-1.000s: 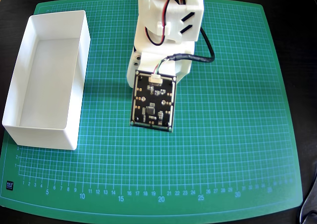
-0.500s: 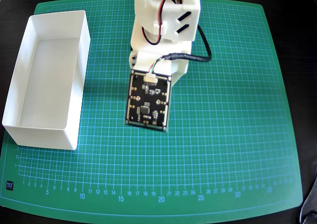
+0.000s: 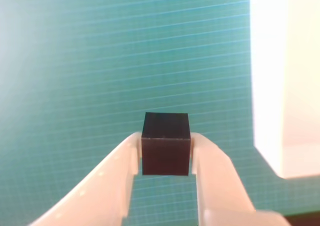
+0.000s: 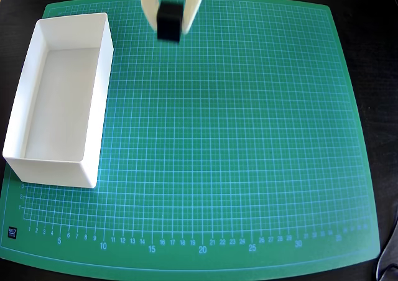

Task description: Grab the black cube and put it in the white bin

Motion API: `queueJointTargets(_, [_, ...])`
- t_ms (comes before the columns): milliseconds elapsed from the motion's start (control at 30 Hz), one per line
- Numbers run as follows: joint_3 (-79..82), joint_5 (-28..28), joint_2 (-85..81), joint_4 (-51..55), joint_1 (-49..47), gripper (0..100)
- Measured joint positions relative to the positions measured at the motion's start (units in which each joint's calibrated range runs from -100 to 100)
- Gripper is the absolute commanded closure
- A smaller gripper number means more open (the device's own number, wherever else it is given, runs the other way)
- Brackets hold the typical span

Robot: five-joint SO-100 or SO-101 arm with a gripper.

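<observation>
The gripper (image 3: 165, 153) is closed on the black cube (image 3: 165, 143), its two pale, smooth plastic fingers (image 3: 117, 178) pressing flat against the cube's left and right faces in the wrist view. The cube is matte and plain, with crisp square edges; its top face catches a little more light than the darker front face. It is held clear of the green cutting mat (image 3: 100, 61), whose surface is ruled with a fine pale grid. In the overhead view the gripper (image 4: 168, 23) enters from the top edge, and only the tapering tips of its fingers (image 4: 148, 4) show, with the cube (image 4: 168, 21) pinched between them and slightly blurred. The cube hangs over the mat's upper part, to the right of the white bin (image 4: 99, 101) and apart from it, near the bin's far end. The bin is a long rectangular box of thin, upright white plastic walls with a flat, bare bottom, lying along the mat's left side. In the wrist view the bin (image 3: 280, 86) appears bright and washed out at the right edge. The mat (image 4: 249, 138) has rounded corners, printed numbers along its lower border, and rests on a dark table (image 4: 379, 57).
</observation>
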Motion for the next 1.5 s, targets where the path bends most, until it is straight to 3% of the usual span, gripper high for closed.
queueJointTargets(100, [0.00, 0.32, -1.11, 0.00, 2.97, 93])
queueJointTargets(433, [0.00, 10.55, -1.11, -0.34, 17.10, 93])
queueJointTargets(667, [-0.36, 17.20, 1.62, -3.16, 21.37, 93])
queueJointTargets(1000, [-0.36, 17.99, 9.61, -13.40, 25.03, 93])
queueJointTargets(1500, [-0.36, 18.04, 11.31, -18.94, 28.00, 93])
